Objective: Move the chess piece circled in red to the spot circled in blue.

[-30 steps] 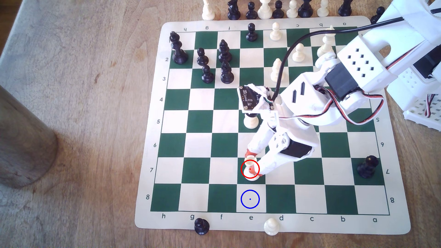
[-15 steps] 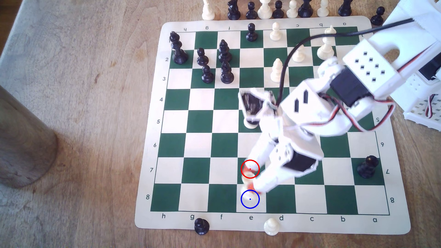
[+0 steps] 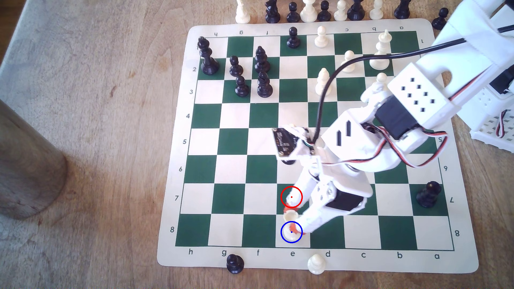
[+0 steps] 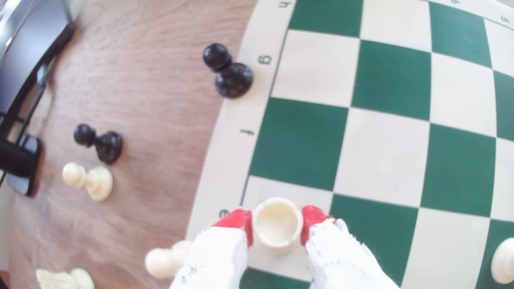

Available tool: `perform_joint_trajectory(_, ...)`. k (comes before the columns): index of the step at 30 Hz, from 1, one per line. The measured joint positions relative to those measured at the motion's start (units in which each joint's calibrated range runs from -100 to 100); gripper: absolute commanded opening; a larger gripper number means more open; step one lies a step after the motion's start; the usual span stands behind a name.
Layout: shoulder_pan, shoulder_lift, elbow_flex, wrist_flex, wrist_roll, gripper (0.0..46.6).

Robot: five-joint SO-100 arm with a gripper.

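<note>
rook (image 4: 278, 226) clamped between red-tipped fingers (image 4: 242, 223) — over blue-ringed square (image 3: 283, 241).

White printed arm (image 3: 411, 91), black servos, black cable, red-tipped end effector (image 4: 278, 226).

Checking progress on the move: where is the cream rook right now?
In the exterior view the cream rook sits low on the board's e file, between the gripper's jaws, its base inside the blue-ringed square.

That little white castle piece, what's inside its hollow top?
Nothing: in the wrist view the white rook shows a bare cream cup. The end effector grips its sides with red fingertips. Its base and the square beneath are hidden by the cup.
</note>
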Motion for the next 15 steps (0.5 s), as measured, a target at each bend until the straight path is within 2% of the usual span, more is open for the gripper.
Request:
perform_joint_trajectory(1, 0.1, 0.3, -0.3, 0.0, 0.0, 1.1)
perform_joint_trajectory(4, 0.2, 0.6, -0.8, 0.0, 0.0, 6.4)
perform_joint_trajectory(6, 0.3, 0.6, -0.8, 0.0, 0.0, 17.4)
perform_joint_trajectory(7, 0.3, 0.6, -1.0, 0.1, 0.0, 19.0)
perform_joint_trajectory(11, 0.3, 0.6, -1.0, 1.8, 0.1, 23.1)
perform_joint_trajectory(15, 0.3, 0.6, -1.0, 4.3, 0.0, 24.4)
